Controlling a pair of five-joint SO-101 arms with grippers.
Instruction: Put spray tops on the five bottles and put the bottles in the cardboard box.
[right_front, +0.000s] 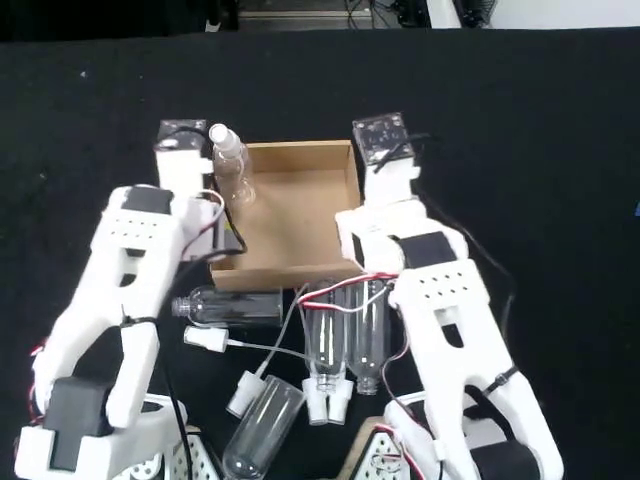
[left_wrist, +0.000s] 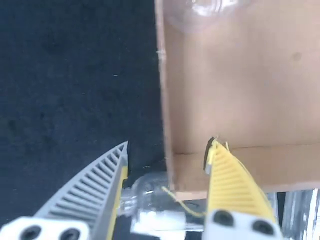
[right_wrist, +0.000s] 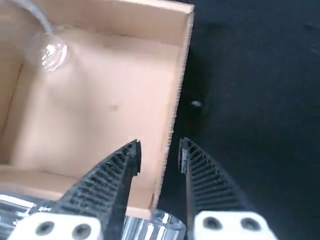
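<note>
The cardboard box (right_front: 300, 175) stands open between my two arms. One clear bottle (right_front: 232, 170) with a white spray top leans in its far left corner; its base (right_wrist: 47, 50) also appears in the right wrist view. My left gripper (left_wrist: 167, 150) is open, with the box's left wall (left_wrist: 165, 100) near the front corner between its fingers. My right gripper (right_wrist: 159, 149) is open astride the box's right wall (right_wrist: 177, 90). Uncapped bottles lie in front of the box: one crosswise (right_front: 225, 305), two side by side (right_front: 325, 345) (right_front: 370, 340), one nearer (right_front: 262, 425).
Loose white spray tops with tubes lie among the bottles (right_front: 207, 338) (right_front: 245, 392) (right_front: 330, 405). Red and white cables run over the two side-by-side bottles. Black cloth (right_front: 540, 150) covers the table, bare to the right of and behind the box.
</note>
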